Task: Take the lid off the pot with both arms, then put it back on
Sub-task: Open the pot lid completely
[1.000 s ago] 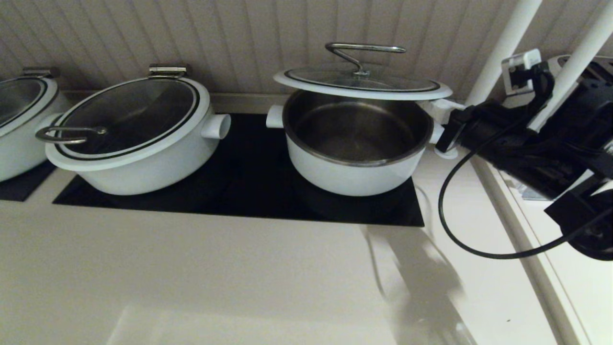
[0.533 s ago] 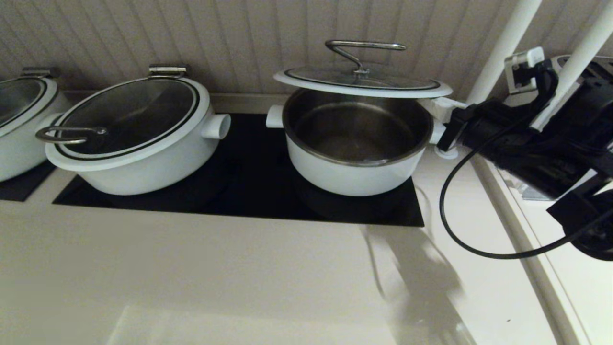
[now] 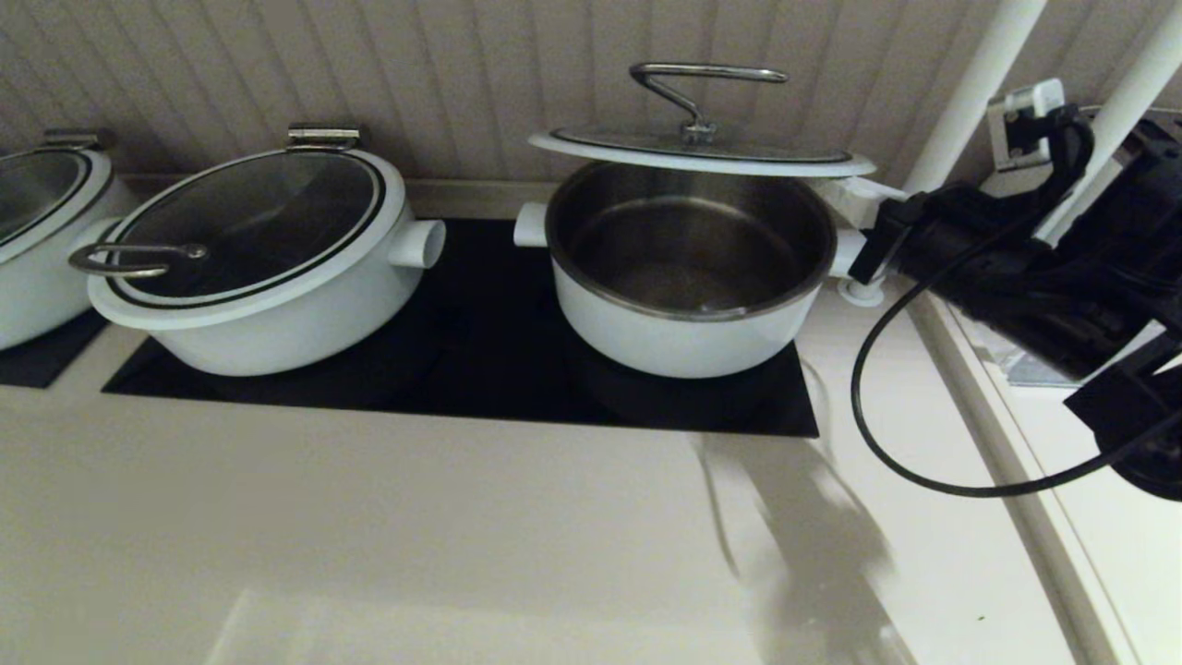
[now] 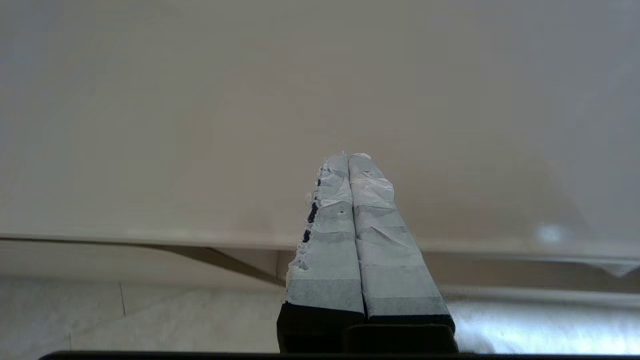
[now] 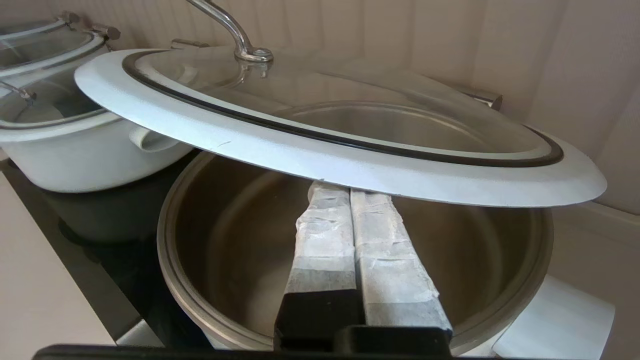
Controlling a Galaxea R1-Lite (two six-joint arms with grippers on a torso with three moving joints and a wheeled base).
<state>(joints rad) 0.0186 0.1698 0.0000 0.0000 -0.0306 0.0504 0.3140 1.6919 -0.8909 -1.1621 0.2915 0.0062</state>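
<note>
The round white pot [image 3: 683, 323] stands uncovered on the right half of the black cooktop; its steel inside also shows in the right wrist view [image 5: 200, 235]. The glass lid [image 3: 702, 152] with its white rim and steel bar handle [image 3: 706, 78] is held raised above the pot and tilted. My right gripper [image 3: 845, 199] comes in from the right. It is shut, and its closed fingers [image 5: 350, 189] pass under the lid's white rim [image 5: 350, 165] and prop it up. My left gripper [image 4: 348, 157] is shut and empty over plain counter, outside the head view.
A wider white pot with a glass lid [image 3: 259, 268] stands on the left of the cooktop [image 3: 480, 369], and another pot [image 3: 37, 231] at the far left edge. The ribbed wall is just behind. White posts [image 3: 970, 92] and a looping black cable [image 3: 886, 443] are on the right.
The lid has risen a little higher above the pot and looks flatter from the head view. My right gripper has moved up with it under the rim.
</note>
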